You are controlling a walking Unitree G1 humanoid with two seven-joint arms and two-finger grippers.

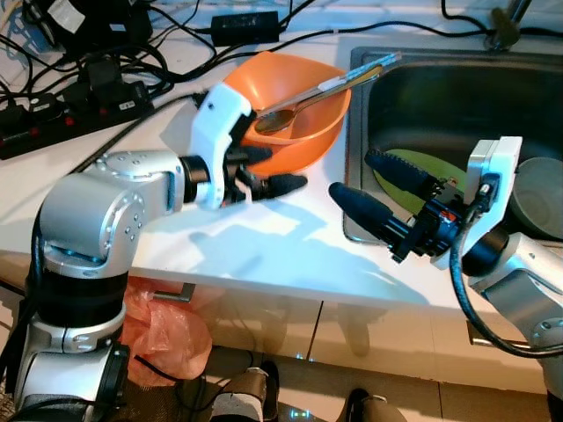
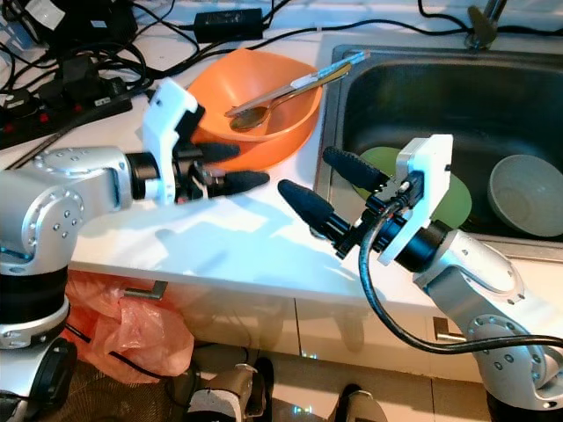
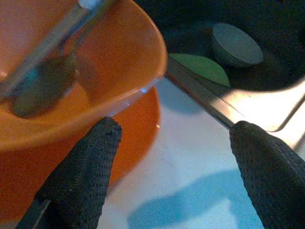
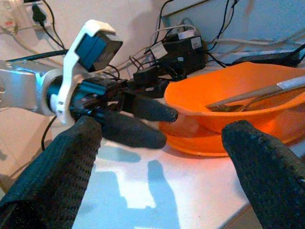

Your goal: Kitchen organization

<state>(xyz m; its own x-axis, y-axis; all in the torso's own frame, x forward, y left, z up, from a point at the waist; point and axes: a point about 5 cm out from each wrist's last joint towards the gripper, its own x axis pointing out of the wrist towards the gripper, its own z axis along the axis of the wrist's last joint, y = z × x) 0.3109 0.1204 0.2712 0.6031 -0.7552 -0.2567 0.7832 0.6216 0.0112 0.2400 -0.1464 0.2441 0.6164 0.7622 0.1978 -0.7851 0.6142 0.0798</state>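
An orange bowl (image 1: 308, 132) sits on the white counter (image 1: 255, 246) beside the sink (image 1: 440, 97), with a metal spoon (image 1: 290, 114) and another long utensil (image 1: 369, 69) leaning in it. My left gripper (image 1: 271, 169) is open right at the bowl's near side, one finger (image 3: 88, 176) by the bowl's wall. The right gripper (image 1: 378, 189) is open above the sink's front corner, apart from the bowl, its fingers (image 4: 62, 171) pointing toward it. A green plate (image 2: 440, 189) and a grey bowl (image 2: 526, 195) lie in the sink.
Power strips, adapters and tangled black cables (image 1: 88, 79) cover the counter's back left. A tap base (image 1: 506, 26) stands behind the sink. An orange plastic bag (image 1: 167, 338) hangs below the counter edge, over a tiled floor.
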